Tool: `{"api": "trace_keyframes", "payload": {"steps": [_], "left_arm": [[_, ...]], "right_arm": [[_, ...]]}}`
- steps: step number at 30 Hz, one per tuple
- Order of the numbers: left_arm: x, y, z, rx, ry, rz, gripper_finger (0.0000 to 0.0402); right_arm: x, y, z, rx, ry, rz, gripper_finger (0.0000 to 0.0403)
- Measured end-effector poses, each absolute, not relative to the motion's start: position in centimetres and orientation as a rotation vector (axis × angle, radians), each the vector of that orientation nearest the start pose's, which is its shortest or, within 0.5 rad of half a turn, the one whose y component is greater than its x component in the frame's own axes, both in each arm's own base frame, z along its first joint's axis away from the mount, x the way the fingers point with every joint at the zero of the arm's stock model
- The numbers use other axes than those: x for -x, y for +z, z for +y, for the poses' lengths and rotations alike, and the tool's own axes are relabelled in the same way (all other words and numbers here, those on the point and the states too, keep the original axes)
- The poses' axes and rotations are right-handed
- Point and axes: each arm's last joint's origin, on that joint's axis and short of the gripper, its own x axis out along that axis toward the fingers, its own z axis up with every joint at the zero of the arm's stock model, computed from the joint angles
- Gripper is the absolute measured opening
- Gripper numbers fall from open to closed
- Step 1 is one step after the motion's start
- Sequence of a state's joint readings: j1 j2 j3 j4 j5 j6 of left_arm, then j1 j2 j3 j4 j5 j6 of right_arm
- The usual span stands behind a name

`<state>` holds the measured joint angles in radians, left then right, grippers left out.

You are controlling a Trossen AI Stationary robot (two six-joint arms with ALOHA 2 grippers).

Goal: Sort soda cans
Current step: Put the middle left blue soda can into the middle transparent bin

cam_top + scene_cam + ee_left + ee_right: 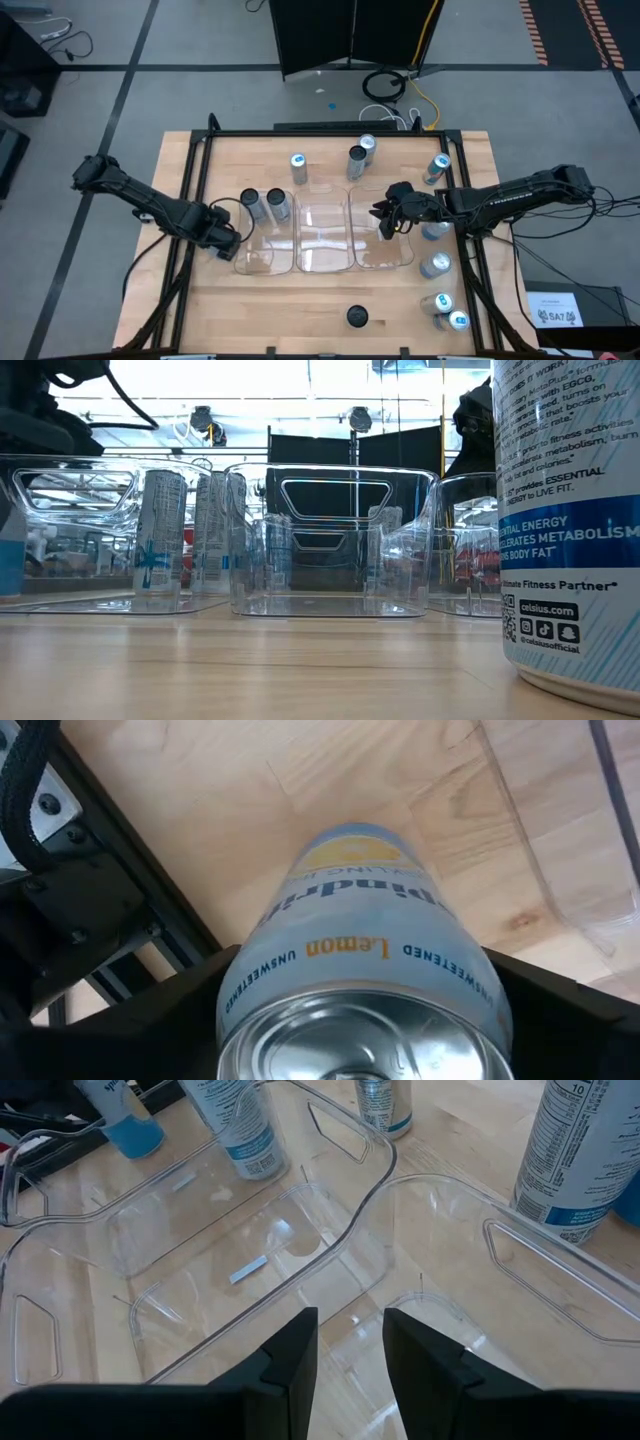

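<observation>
My left gripper (224, 240) is at the left tray's near-left corner, closing on a silver-grey soda can (360, 910) with "Lemon" print; in the high view the gripper hides this can. My right gripper (385, 214) hovers over the right clear tray (400, 262), its fingers (350, 1350) a narrow gap apart and empty. Two dark-topped cans (264, 204) stand upright in the left tray (258, 262). Blue-topped cans (438, 268) stand along the table's right side, and several cans (357, 160) stand behind the trays. One dark-topped can (357, 317) stands near the table's near edge. My left gripper is closing its two fingers on the lemon can, on the can's side wall (250, 990) close to the domed end that faces the camera. The can points away from the wrist toward the tabletop. Whether its far end rests on the wood, I cannot tell.
Three clear trays sit side by side mid-table; the middle tray (322, 262) holds nothing. The black table frame (190, 200) runs close to my left gripper. Bare wood (270, 310) lies in front of the trays. In the low view a large can (570, 510) fills the right foreground.
</observation>
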<state>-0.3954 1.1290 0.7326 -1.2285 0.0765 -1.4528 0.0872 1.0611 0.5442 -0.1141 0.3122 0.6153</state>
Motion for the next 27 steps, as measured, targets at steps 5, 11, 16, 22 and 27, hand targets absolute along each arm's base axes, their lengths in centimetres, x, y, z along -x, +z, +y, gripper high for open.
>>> {"api": "trace_keyframes", "payload": {"steps": [5,11,16,22,27], "left_arm": [[-13.9,20.7,-6.0,0.841,0.83,1.51,0.0323],[-14.4,21.2,-6.3,0.847,0.742,1.509,0.0308],[-15.6,23.5,-7.0,0.842,0.582,1.443,0.0308],[-14.9,27.0,-6.9,0.825,0.648,1.486,0.0308],[-14.0,29.7,-6.4,0.789,0.722,1.487,0.0308]], "right_arm": [[-21.1,20.9,0.9,-0.466,-0.398,0.529,0.0107],[-21.1,20.9,0.9,-0.466,-0.398,0.528,0.0107],[-21.1,20.9,0.9,-0.466,-0.397,0.527,0.0107],[-21.1,20.9,0.9,-0.46,-0.395,0.529,0.0107],[-21.1,21.0,0.9,-0.461,-0.394,0.523,0.0107]]}}
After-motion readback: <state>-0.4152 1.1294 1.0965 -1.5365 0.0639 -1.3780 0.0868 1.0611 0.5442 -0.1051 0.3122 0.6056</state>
